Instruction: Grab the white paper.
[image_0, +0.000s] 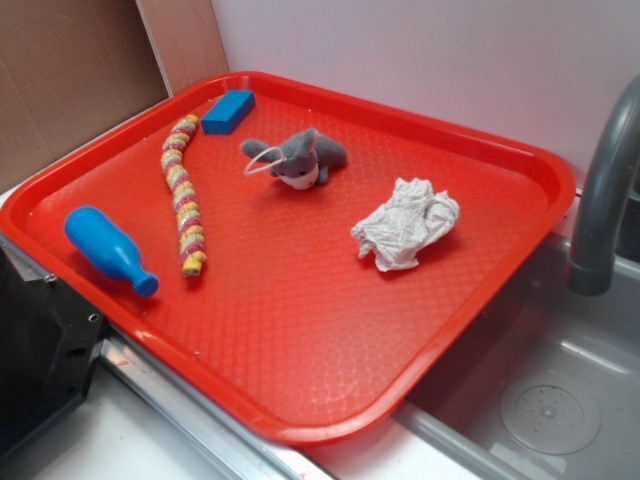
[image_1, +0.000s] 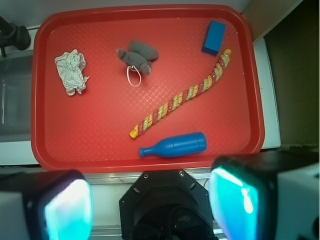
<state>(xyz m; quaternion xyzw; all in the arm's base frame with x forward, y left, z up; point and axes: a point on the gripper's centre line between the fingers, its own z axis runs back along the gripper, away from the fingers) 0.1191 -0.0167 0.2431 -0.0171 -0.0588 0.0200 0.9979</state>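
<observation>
Textured red tray (image_0: 300, 340), crumpled white paper (image_0: 407, 223)

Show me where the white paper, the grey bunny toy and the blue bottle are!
white paper (image_0: 406, 224), exterior view, middle of the crumpled wad.
grey plush toy (image_0: 300, 155), exterior view, its body.
blue bottle (image_1: 179, 145), wrist view, its wide body.

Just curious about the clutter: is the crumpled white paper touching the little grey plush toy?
No, the white paper lies apart from the grey plush toy, with bare red tray between them.
</observation>
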